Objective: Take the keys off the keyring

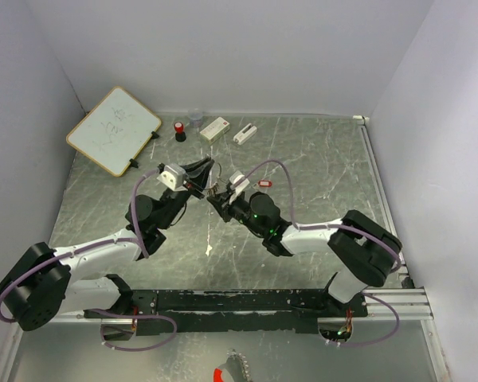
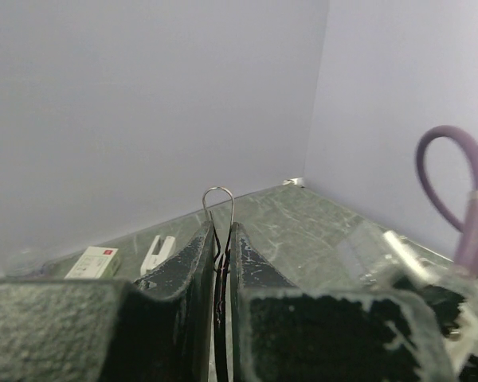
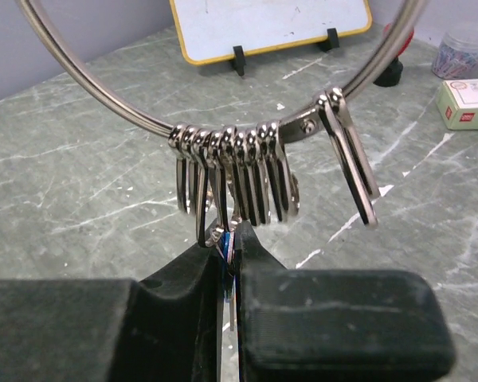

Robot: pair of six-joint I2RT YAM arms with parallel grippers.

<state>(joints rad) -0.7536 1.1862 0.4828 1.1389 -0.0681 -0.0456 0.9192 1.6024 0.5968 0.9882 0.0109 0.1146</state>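
Marbled counter [image 1: 327,159], whiteboard [image 1: 114,129] scribbles unreadable; left fingers [image 2: 191,267], raised, pinch keyring [image 3: 223,137]; right fingers [image 3: 183,278], facing them, clamp blue key [image 3: 225,241].

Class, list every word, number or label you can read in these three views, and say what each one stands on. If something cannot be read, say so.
No text can be read in any view.
On the whiteboard: faint grey marks, too small to read.
On the white box: a red label, too blurred to read.
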